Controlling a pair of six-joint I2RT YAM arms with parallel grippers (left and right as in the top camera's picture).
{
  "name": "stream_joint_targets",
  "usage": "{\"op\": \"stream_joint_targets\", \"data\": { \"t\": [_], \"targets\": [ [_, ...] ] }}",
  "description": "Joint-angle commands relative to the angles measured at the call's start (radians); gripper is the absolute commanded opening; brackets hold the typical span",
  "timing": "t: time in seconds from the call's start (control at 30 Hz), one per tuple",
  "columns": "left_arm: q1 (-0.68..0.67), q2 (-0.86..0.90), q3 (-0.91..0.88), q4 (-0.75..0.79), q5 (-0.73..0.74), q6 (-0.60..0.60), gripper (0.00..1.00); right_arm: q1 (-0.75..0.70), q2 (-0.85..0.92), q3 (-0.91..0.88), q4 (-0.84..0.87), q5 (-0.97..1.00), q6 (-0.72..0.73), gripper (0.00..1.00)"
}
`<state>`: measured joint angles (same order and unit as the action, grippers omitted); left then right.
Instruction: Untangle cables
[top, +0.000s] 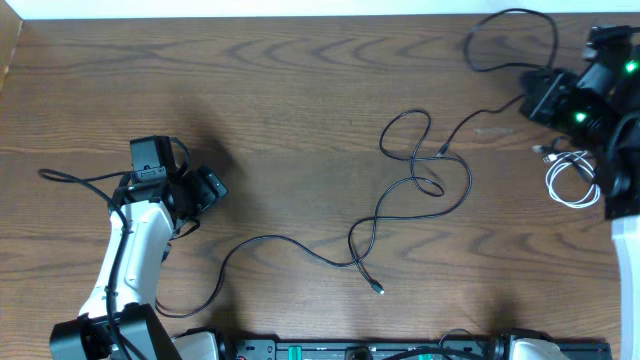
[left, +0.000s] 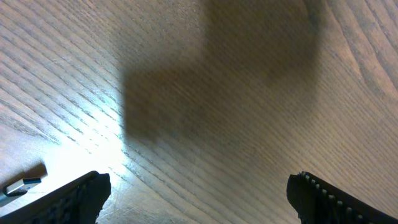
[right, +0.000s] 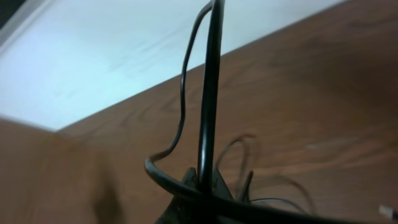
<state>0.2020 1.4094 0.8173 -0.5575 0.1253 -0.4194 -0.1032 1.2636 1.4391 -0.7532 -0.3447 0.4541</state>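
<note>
Left gripper open over the table, right gripper clamped on a black cable

The left gripper (top: 208, 189) holds its fingers (left: 81, 193) spread wide above the table (top: 300, 80), a small plug (left: 22, 185) just beside one finger. The black cable (top: 420, 182) lies in loose loops well to its right. The right gripper (top: 528, 100) grips a separate black cable, which rises straight from its fingers, and a coiled white cable (top: 570, 178) sits just beside it
</note>
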Motion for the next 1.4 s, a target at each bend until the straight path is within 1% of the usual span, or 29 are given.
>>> {"op": "stream_joint_targets", "data": {
  "t": [0.0, 0.33, 0.53, 0.67, 0.8, 0.83, 0.87, 0.9, 0.93, 1.0, 1.07, 1.13, 1.23, 1.3, 1.37],
  "targets": [
    [0.005, 0.007, 0.005, -0.003, -0.003, -0.005, 0.96, -0.092, 0.028, 0.014, 0.0, -0.006, -0.018, 0.01],
    [0.005, 0.007, 0.005, -0.003, -0.003, -0.005, 0.96, -0.381, 0.121, 0.013, -0.102, 0.002, -0.018, 0.01],
    [0.005, 0.007, 0.005, -0.003, -0.003, -0.005, 0.96, -0.542, 0.193, 0.012, -0.13, 0.002, -0.017, 0.01],
    [0.005, 0.007, 0.005, -0.003, -0.003, -0.005, 0.96, -0.603, 0.241, 0.012, -0.136, -0.007, -0.006, 0.01],
    [0.005, 0.007, 0.005, -0.003, -0.003, -0.005, 0.96, -0.618, 0.282, 0.012, -0.147, -0.006, -0.006, 0.02],
    [0.005, 0.007, 0.005, -0.003, -0.003, -0.005, 0.96, -0.618, 0.288, 0.012, -0.15, -0.006, -0.006, 0.12],
    [0.005, 0.007, 0.005, -0.003, -0.003, -0.005, 0.96, -0.618, 0.293, 0.012, -0.154, -0.005, -0.006, 0.34],
    [0.004, 0.007, 0.005, -0.003, -0.003, -0.005, 0.96, -0.618, 0.299, 0.012, -0.159, -0.005, -0.007, 0.61],
    [0.005, 0.007, 0.005, -0.003, -0.003, -0.005, 0.96, -0.618, 0.301, 0.012, -0.163, -0.006, -0.007, 0.75],
    [0.005, 0.007, 0.005, -0.003, -0.003, -0.005, 0.96, -0.617, 0.302, 0.012, -0.171, -0.006, -0.007, 0.86],
    [0.005, 0.007, 0.005, -0.003, -0.003, -0.005, 0.96, -0.613, 0.302, 0.012, -0.178, -0.009, -0.023, 0.93],
    [0.005, 0.007, 0.005, -0.003, -0.003, -0.005, 0.96, -0.599, 0.302, 0.012, -0.188, -0.017, -0.047, 0.94],
    [0.005, 0.007, 0.005, -0.003, -0.003, -0.005, 0.96, -0.563, 0.302, 0.012, -0.21, -0.046, -0.058, 0.91],
    [0.005, 0.007, 0.005, -0.003, -0.003, -0.005, 0.96, -0.513, 0.302, 0.012, -0.222, -0.087, -0.124, 0.84],
    [0.005, 0.007, 0.005, -0.003, -0.003, -0.005, 0.96, -0.459, 0.302, 0.012, -0.236, -0.087, -0.152, 0.83]
  ]
}}
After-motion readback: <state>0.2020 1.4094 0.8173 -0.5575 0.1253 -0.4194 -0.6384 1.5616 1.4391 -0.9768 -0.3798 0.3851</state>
